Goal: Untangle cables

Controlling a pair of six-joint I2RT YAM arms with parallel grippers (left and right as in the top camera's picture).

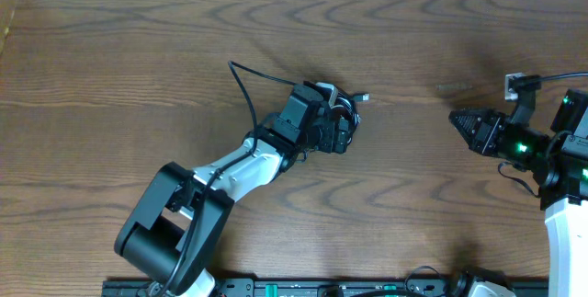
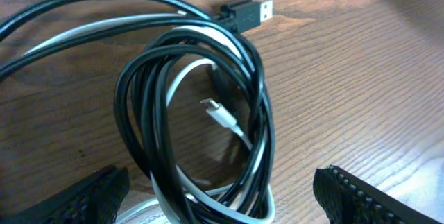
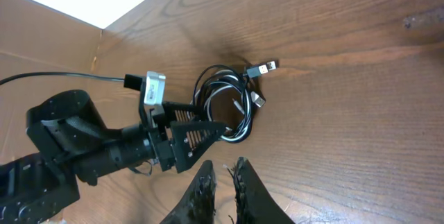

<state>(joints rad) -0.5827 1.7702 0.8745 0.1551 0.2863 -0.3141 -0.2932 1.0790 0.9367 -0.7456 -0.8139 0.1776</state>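
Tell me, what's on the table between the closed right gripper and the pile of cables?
Just wooden table with one small dark mark on it. The overhead view shows it: the right gripper points toward the cables with only wood grain and that mark in between.

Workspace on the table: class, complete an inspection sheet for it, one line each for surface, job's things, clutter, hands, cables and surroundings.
Surface: wooden table, dark grain.
Job's things: black and white cords coiled together in one loop, not yet untangled; black USB plug sticks out of the loop, white plug lies inside it.
Clutter: one small dark mark on the wood; cannot tell what it is.
Hands: left hand open, fingers either side of the coil, no grip; right hand shut, holding nothing, apart from the cords.
Cables: thick black arm wire arcs over the table beside the left arm.
Surroundings: cardboard wall at the table's edge; black rail along the near side.
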